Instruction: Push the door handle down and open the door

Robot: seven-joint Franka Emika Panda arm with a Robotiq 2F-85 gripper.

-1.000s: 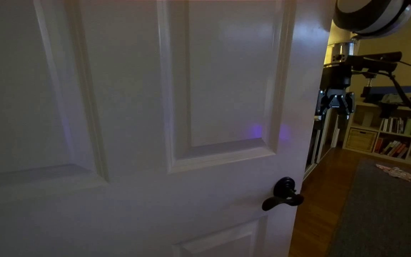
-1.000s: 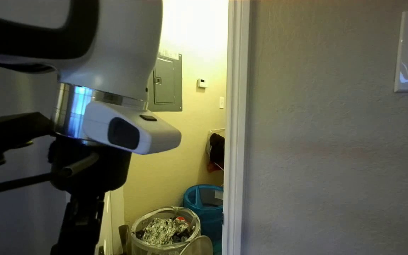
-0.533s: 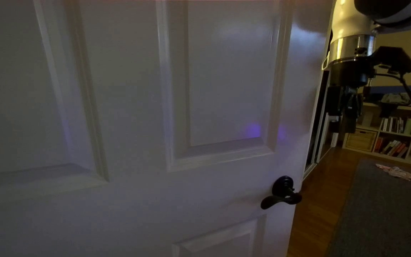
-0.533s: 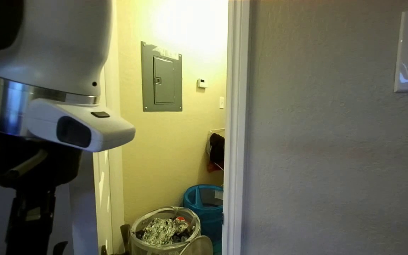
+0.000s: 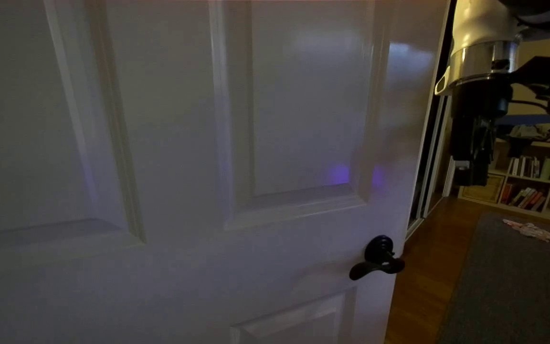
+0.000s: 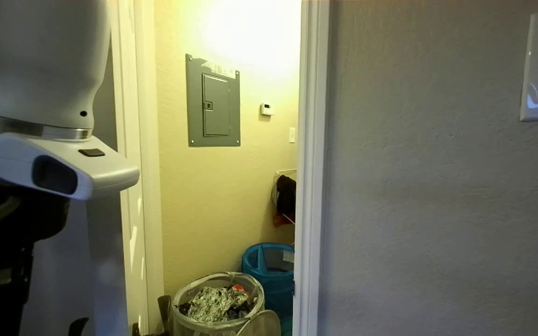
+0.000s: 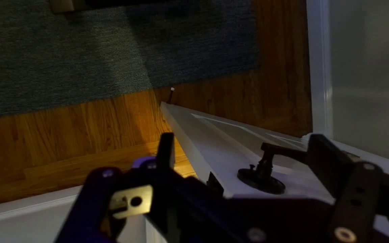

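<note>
In an exterior view I have a plain grey wall (image 6: pixel 437 186) ending at a white door frame (image 6: pixel 314 168), with a yellow-lit wall (image 6: pixel 203 200) past it. In an exterior view, wood floor (image 5: pixel 423 286) carries a grey rug (image 5: pixel 509 282). The door (image 5: pixel 299 119) fills most of that view, white and panelled, standing open with its long axis upright; in the wrist view its foot comes near the rug's border. Farther off stand a bookshelf (image 5: pixel 530 181) and, in an exterior view, a blue hamper (image 6: pixel 269 284). My arm (image 5: pixel 485 28) hangs just beside the door's free edge, and its end effector (image 7: pixel 241 138) points down, fingers (image 7: pixel 164 148) spread wide in the wrist view. Smallest of all, the door handle (image 5: pixel 376 260) sits on the door near that edge, lower than the end effector and apart from it. Its lever (image 7: pixel 285 151) runs roughly level, the long end pointing away from the free edge; in the wrist view a finger covers part of it. A narrow strip of door lies between the handle and the free edge, and in the wrist view wood floor shows on both sides of the door. I have open air above the lever and between the fingers.
</note>
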